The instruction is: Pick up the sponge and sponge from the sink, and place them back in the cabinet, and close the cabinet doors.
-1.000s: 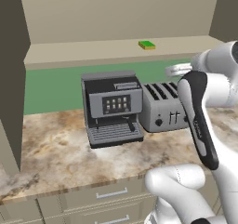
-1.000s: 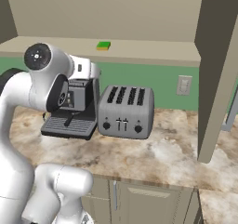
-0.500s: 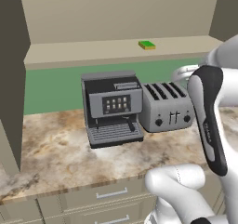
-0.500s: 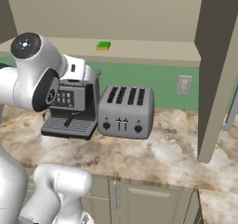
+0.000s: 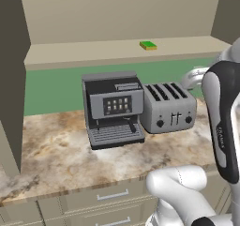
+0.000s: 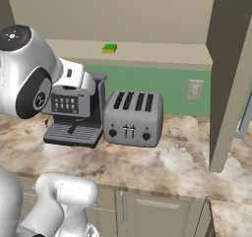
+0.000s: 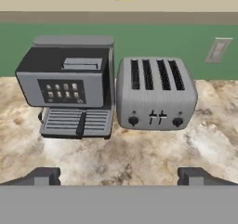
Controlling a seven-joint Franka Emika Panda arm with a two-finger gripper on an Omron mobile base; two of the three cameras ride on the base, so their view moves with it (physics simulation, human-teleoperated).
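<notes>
Since the earlier frames the arm has swung back toward the base: in the left base view its dark forearm link sits further right and lower, now uncovering the toaster [image 5: 168, 107]; in the right base view the white shoulder joint has moved left and up, still overlapping the coffee machine [image 6: 74, 118].

Gripper [image 7: 119, 175]: jaws wide apart, nothing held, nothing touched. Both fingertips [image 7: 44, 175] hang above the marble counter [image 7: 139, 158], in front of the appliances.

Bright-green-topped sponge [image 5: 148, 45]: lies flat on the cabinet [image 5: 117, 18] shelf, approx. above the toaster/coffee machine gap, set back from the shelf front edge.

View differences:
- Hand view: appliance fronts square-on, coffee machine drip tray, wall outlet [image 7: 216, 49] on the green backsplash.
- Right base view: the outlet too, plus the dark cabinet side panel [image 6: 229, 74] at right.
- Left base view: drawer fronts [image 5: 108, 197] below the counter edge, dark panel at left.

Clearances: open counter in front of both appliances and right of the toaster. Shelf bare either side of the sponge. Toaster and coffee machine stand just beside each other.
</notes>
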